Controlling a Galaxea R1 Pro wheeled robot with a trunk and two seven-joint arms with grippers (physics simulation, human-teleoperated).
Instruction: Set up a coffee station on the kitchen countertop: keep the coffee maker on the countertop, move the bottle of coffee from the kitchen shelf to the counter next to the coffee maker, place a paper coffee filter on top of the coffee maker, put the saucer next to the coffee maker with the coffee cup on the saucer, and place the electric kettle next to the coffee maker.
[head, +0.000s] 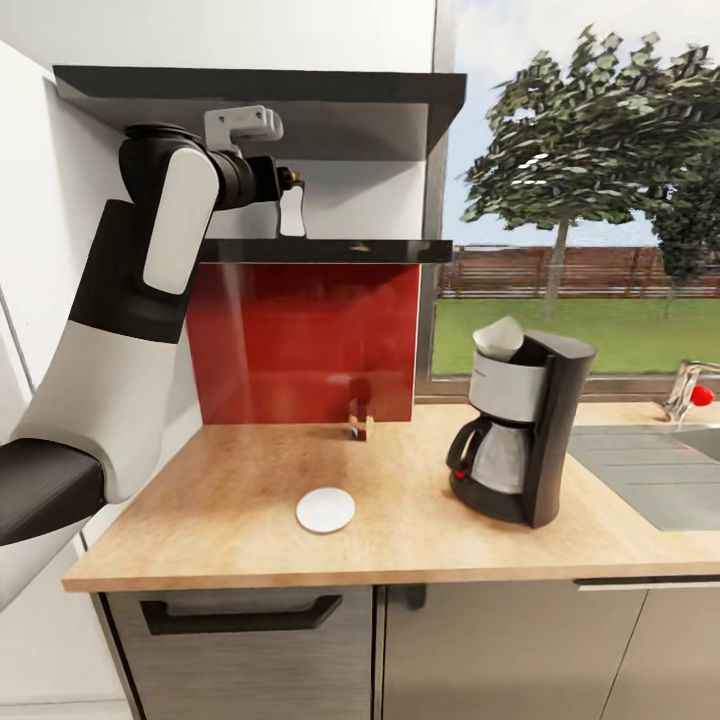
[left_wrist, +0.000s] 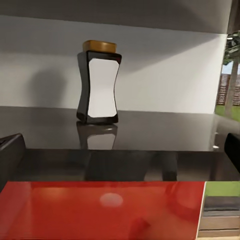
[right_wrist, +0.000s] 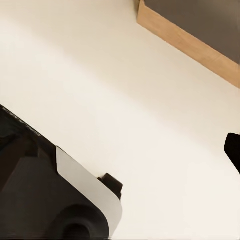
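Two dark fingertips of my left gripper stick in at the sides of my left wrist view, far apart, so it is let go and holding nothing. Straight ahead of them, between the two, stands the small dark bottle of coffee with a yellow cap and white label. It is upright on the thin dark grey kitchen shelf, near but not touching my fingers. Below my gripper, on the light wood kitchen countertop, lies the small round white saucer. Off to its right stands the tall black coffee maker with the white paper coffee filter on top. My right gripper is hard to see, maybe open, I cannot tell.
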